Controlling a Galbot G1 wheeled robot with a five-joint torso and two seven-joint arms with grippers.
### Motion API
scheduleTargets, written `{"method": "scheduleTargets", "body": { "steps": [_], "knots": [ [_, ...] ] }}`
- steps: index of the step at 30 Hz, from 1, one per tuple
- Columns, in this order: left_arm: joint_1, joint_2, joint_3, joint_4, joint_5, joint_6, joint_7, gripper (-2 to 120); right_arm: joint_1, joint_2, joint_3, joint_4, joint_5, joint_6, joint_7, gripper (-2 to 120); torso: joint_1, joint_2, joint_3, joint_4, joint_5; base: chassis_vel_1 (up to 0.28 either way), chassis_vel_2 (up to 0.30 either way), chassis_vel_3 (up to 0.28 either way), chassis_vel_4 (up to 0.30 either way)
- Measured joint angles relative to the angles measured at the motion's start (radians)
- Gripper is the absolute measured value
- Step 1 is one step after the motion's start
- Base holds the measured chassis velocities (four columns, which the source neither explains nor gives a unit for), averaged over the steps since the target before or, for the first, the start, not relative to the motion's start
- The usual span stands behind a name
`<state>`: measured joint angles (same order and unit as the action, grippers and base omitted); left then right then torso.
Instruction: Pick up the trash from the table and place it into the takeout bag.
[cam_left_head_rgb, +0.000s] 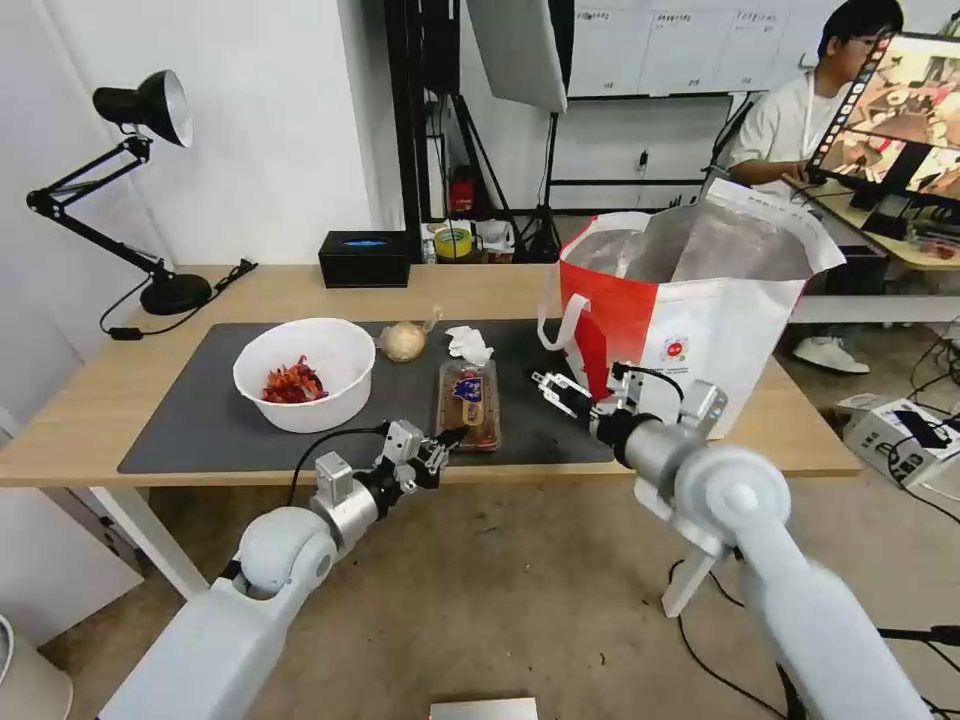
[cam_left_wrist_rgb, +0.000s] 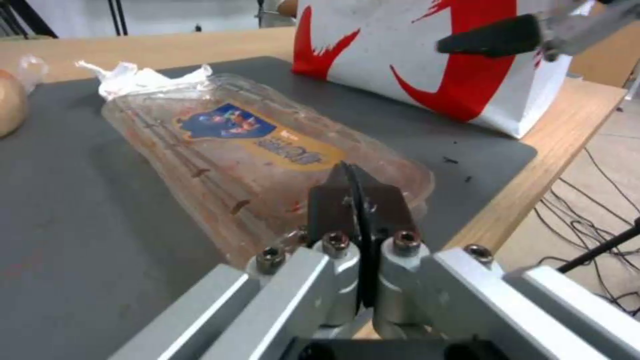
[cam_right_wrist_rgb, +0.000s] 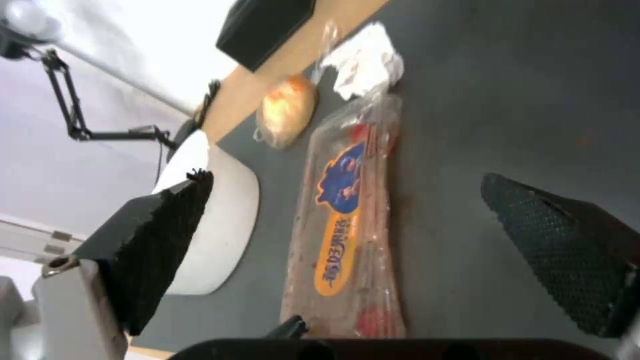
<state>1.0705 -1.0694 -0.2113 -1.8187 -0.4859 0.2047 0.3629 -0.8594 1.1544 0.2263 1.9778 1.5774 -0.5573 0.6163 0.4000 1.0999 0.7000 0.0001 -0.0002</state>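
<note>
1. Your left gripper (cam_left_head_rgb: 447, 440) sits at the near edge of the table (cam_left_head_rgb: 90, 400), at the near-left corner of the clear tray (cam_left_head_rgb: 470, 403). In the left wrist view the fingers (cam_left_wrist_rgb: 360, 200) are pressed flat together w/ no gap; can't tell whether they pinch the tray's rim or only touch it.
2. Your right gripper (cam_left_head_rgb: 556, 391) hovers over the grey mat (cam_left_head_rgb: 190, 420), just right of the tray and in front of the takeout bag (cam_left_head_rgb: 700, 320). Jaws spread wide, nothing between them; in the right wrist view the fingers (cam_right_wrist_rgb: 560, 245) straddle the tray lengthwise.
3. Tray lies flat on the mat, mid-table, blue/orange label up, long side running near to far.
4. Crumpled tissue (cam_left_head_rgb: 468, 344) touches the tray's far end.
5. Wrapped beige lump (cam_left_head_rgb: 404, 341) sits left of the tissue, just beside the white bowl (cam_left_head_rgb: 305, 372).
6. Bowl stands upright on the mat's left part, red scraps (cam_left_head_rgb: 293, 384) inside.
7. Bag stands open at the table's right end, foil lining showing.
8. Black box (cam_left_head_rgb: 365, 258) and desk lamp (cam_left_head_rgb: 140, 190) are at the far left, off the mat.
</note>
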Motion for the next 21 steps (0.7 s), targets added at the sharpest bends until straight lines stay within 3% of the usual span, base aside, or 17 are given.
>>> {"method": "scheduleTargets", "body": {
  "steps": [10, 21],
  "knots": [
    [0.008, 0.007, -0.005, 0.002, -0.006, -0.006, -0.009, 0, 0.176, 0.078, -0.096, -0.166, 0.051, -0.112, 0.119, 100, 0.0, 0.0, 0.0, 0.0, -0.0001, 0.0, 0.0, 0.0, 0.0],
    [0.022, -0.004, -0.017, 0.001, -0.005, -0.021, -0.016, 0, 0.283, 0.105, -0.154, -0.286, 0.121, -0.165, 0.172, 100, 0.0, 0.0, 0.0, -0.0001, 0.0001, 0.0, 0.0, 0.0, 0.0]
  ]
}}
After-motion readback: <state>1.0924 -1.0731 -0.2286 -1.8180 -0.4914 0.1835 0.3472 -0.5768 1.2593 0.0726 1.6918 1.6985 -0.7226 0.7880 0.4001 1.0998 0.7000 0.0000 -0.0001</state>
